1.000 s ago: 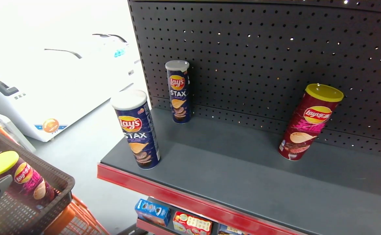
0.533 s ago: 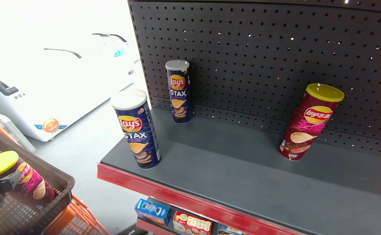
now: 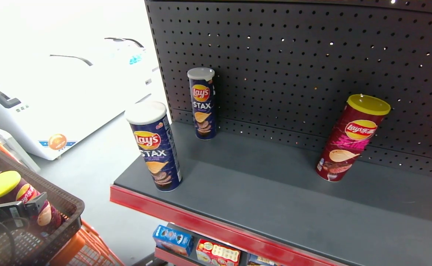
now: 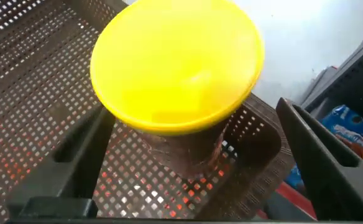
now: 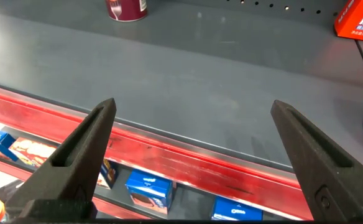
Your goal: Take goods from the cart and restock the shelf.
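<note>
Left gripper (image 4: 194, 115) jaws spread wide, yellow-lidded red chip can (image 4: 175, 62) between them, one finger on each side. Can sat in brown cart basket (image 3: 68, 207), 8 o'clock in head view. Right gripper (image 5: 194, 107) jaws spread too, over shelf (image 5: 231, 81) front edge.

Left gripper (image 4: 191, 146) sits low at the robot's left side, pointing mostly forward and a little down, jaws spread wide with a dark finger out on each side. Right gripper (image 5: 194, 109) is held forward, jaws wide apart too, gripping nothing.
</note>
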{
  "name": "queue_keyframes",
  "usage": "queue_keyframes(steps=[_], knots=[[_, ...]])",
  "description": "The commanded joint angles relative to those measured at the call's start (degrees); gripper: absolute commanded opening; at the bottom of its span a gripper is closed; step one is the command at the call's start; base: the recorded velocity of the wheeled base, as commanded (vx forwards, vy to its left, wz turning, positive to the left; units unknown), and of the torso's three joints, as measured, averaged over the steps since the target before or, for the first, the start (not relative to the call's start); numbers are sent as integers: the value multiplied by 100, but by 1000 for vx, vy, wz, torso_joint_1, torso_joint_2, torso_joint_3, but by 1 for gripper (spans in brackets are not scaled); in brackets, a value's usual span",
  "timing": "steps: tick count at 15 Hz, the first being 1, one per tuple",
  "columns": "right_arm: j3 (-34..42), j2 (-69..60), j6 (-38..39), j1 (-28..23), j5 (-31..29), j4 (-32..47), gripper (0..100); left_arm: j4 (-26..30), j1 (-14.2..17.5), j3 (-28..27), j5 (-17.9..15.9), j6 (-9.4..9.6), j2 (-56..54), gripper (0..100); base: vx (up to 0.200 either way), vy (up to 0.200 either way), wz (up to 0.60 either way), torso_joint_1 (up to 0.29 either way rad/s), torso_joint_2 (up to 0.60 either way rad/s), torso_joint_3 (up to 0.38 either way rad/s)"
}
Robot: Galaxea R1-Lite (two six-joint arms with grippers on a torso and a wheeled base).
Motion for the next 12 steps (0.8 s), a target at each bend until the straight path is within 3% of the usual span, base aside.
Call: queue_keyframes(steps=[1,4,7,12], knots=[[0,7,-4,2,-1,-2,100,-362,32,149,8,2,690,100,0,0,0,0,0,0],[0,7,-4,2,-1,-2,100,-1329,41,79,8,-7,1393,100,0,0,0,0,0,0],[0,7,-4,2,-1,-2,100,-1882,50,-44,8,-7,1823,100,0,0,0,0,0,0],[0,7,-4,2,-1,-11,100,-1953,41,-290,8,-7,2069,100,0,0,0,0,0,0]])
